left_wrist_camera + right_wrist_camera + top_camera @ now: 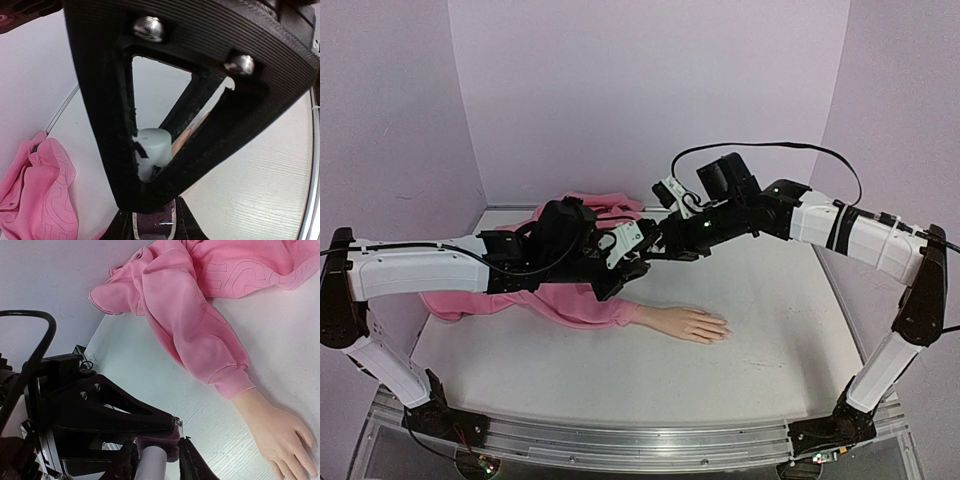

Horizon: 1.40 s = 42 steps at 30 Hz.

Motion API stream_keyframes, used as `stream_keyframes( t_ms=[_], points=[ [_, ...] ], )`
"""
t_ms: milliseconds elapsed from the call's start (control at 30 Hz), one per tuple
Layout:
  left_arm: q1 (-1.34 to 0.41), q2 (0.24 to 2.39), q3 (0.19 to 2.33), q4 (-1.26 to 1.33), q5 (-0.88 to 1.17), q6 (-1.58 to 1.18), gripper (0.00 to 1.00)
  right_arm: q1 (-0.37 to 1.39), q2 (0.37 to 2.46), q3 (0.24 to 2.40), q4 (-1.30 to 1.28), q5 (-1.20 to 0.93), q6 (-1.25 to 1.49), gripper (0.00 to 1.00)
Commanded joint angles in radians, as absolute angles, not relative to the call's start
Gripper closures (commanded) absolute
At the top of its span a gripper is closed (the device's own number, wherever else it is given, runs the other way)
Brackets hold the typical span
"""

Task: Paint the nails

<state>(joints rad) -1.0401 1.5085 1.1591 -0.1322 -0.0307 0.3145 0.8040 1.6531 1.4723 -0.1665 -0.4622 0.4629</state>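
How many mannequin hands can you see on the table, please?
1. The mannequin hand lies flat near the middle of the white table, poking out of the pink sleeve. Another could be hidden under the bunched pink sweatshirt.

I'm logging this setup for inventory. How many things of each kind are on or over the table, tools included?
mannequin hand: 1
pink sweatshirt: 1
polish bottle: 1
tools: 2 (left tool, right tool)
Total: 5

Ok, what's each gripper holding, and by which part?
Left gripper clamps the polish bottle by its dark body. Right gripper straddles its white cap; contact can't be confirmed.
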Motion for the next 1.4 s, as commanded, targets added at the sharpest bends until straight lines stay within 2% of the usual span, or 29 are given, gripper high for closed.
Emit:
stream_keyframes(
  t_ms=[0,200,567,1367],
  points=[
    [-1.045,1.480,1.209,-0.100,-0.041,0.305,1.00,0.808,1.614,1.471,-0.175,-0.451,0.455,0.71],
    [-1.045,1.485,1.208,-0.100,-0.038,0.304,1.00,0.808,1.615,1.471,-0.172,-0.464,0.455,0.75],
    [-1.044,1.474,1.190,-0.100,-0.004,0.304,1.00,0.808,1.606,1.466,-0.170,-0.475,0.445,1.00],
    [-1.045,1.457,1.169,-0.109,0.054,0.303,1.00,0.807,1.531,1.410,-0.134,-0.512,0.399,1.00]
  ],
)
